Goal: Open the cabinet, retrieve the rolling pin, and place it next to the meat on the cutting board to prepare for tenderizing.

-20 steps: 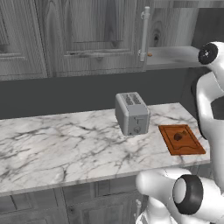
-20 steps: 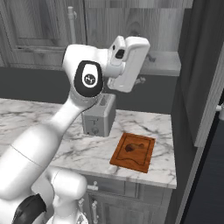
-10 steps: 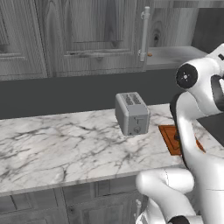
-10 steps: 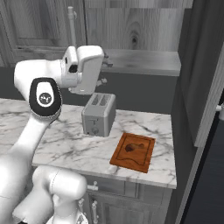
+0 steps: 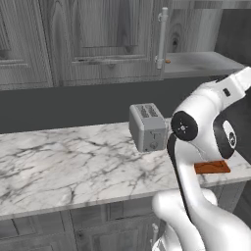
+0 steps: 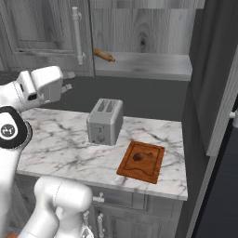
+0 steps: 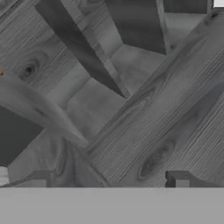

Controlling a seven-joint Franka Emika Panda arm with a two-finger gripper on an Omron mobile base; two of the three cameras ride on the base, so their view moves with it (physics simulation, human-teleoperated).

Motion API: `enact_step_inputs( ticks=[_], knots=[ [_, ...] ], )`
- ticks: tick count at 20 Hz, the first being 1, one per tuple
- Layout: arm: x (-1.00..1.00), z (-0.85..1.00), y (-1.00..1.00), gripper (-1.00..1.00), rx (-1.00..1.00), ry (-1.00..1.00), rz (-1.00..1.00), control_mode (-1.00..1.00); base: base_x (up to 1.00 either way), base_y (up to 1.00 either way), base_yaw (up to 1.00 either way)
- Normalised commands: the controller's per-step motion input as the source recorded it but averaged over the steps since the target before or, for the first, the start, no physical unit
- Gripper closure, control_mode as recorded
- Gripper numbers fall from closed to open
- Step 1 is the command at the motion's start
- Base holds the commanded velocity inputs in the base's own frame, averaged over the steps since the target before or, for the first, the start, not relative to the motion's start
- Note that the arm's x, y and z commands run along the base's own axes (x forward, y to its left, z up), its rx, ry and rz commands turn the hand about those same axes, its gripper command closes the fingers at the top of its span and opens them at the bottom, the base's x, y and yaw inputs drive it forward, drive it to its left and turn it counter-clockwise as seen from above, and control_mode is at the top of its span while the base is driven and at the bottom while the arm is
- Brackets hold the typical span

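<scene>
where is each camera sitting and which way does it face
Left base view: behind the arm's left, facing forward and down over the marble counter, toaster and cabinet; the white arm rises at the right.
Right base view: behind the arm's right, facing the same counter, cutting board, meat and rolling pin; the open gripper is at the left.
Hand view: on the hand, facing a cabinet door panel; fingertips at the bottom.
Both base views share the toaster, cutting board and cabinet.
</scene>
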Motion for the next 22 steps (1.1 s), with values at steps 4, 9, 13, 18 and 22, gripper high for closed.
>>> enact_step_inputs(
  ticks=[4, 9, 13, 18, 22],
  knots=[
    [-0.13, 0.0, 1.0, -1.0, 0.13, -0.28, 0.13, -1.0, 0.0, 0.0, 0.0],
    [0.0, 0.03, 0.79, -1.0, 0.2, -0.14, 0.11, -1.0, 0.0, 0.0, 0.0],
    [0.0, 0.08, 0.07, -1.0, 0.33, -0.05, 0.13, -1.0, 0.0, 0.0, 0.0],
    [0.0, 0.08, -0.06, -1.0, 0.33, 0.0, 0.2, -1.0, 0.0, 0.0, 0.0],
    [0.27, 0.07, -0.02, -1.0, 0.21, -0.01, 0.26, -1.0, 0.0, 0.0, 0.0]
  ],
)
